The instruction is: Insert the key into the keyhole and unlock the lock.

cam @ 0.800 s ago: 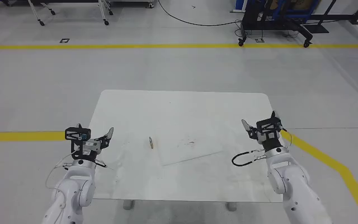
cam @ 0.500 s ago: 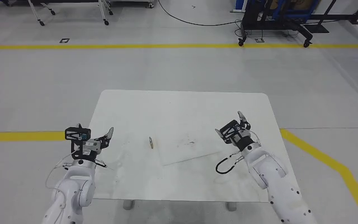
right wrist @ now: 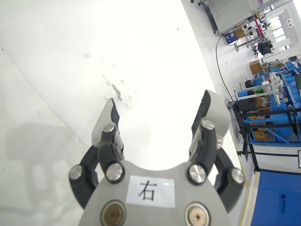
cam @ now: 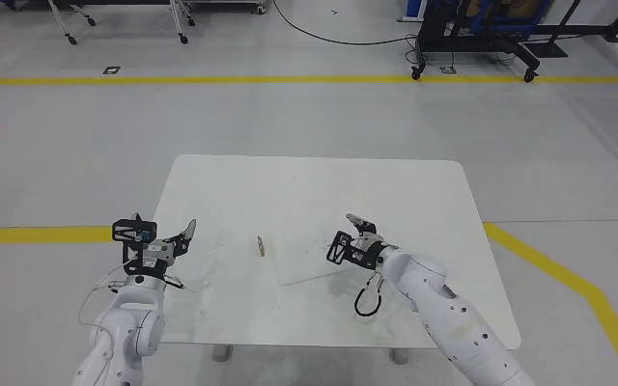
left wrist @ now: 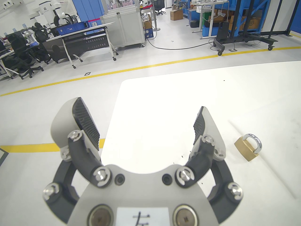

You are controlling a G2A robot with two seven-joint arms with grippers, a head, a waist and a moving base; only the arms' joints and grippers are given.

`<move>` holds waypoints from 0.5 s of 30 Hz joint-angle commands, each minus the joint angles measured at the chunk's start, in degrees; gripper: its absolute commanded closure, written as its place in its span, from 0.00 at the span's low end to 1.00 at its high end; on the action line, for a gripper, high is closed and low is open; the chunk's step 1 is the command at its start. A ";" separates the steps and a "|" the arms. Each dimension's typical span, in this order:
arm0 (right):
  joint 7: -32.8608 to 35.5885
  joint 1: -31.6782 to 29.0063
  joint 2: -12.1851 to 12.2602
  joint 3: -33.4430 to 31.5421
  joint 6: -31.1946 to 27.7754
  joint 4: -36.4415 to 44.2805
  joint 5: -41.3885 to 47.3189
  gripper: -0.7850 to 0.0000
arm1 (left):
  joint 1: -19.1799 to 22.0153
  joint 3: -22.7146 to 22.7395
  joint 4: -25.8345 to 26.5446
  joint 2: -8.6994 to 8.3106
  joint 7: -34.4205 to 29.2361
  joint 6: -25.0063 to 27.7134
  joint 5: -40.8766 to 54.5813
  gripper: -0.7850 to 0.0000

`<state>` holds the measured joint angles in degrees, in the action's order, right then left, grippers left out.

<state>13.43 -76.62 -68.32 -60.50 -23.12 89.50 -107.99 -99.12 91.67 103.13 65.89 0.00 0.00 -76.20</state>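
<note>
Top view, left to right: left claw (cam: 164, 234) hangs over the left edge of the desk (cam: 290, 183), unchanged, jaws wide apart and empty. The lock (cam: 261, 246) lies left of the desk's middle, shackle closed, untouched. The key (right wrist: 116, 91) lies flat between lock and right claw (cam: 340, 238). That claw has swung in from the right edge to mid-desk and now sits just beside the key, jaws spread wide, holding nothing. Judgement: the approach to the key is nearly complete; grasp and insertion are outstanding.
</note>
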 commanded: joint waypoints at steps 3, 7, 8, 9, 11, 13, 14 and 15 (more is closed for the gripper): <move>2.00 3.14 -0.60 1.54 -4.12 -2.74 3.10 0.46 | 0.00 0.00 0.00 0.00 0.00 0.00 0.00 0.00; 2.76 5.87 -1.01 3.09 -9.86 -5.26 5.52 0.36 | 0.00 0.00 0.00 0.00 0.00 0.00 0.00 0.00; 2.80 6.31 -1.07 3.43 -10.71 -5.67 5.64 0.32 | 0.00 0.00 0.00 0.00 0.00 0.00 0.00 0.00; 2.80 6.64 -1.12 3.66 -11.32 -6.12 5.90 0.26 | 0.00 0.00 0.00 0.00 0.00 0.00 0.00 0.00; 3.29 7.18 -1.24 4.01 -11.32 -6.98 5.95 0.23 | 0.00 0.00 0.00 0.00 0.00 0.00 0.00 0.00; 4.02 7.63 -1.47 4.48 -10.71 -7.73 6.34 0.28 | 0.00 0.00 0.00 0.00 0.00 0.00 0.00 0.00; 4.30 7.87 -1.58 4.72 -10.54 -8.09 6.63 0.32 | 0.00 0.00 0.00 0.00 0.00 0.00 0.00 0.00; 4.50 8.12 -1.69 4.95 -10.35 -8.38 6.84 0.35 | 0.00 0.00 0.00 0.00 0.00 0.00 0.00 0.00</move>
<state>17.71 -68.76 -69.91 -55.78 -33.66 81.42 -101.39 -99.12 91.67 103.13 65.89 0.00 0.00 -76.20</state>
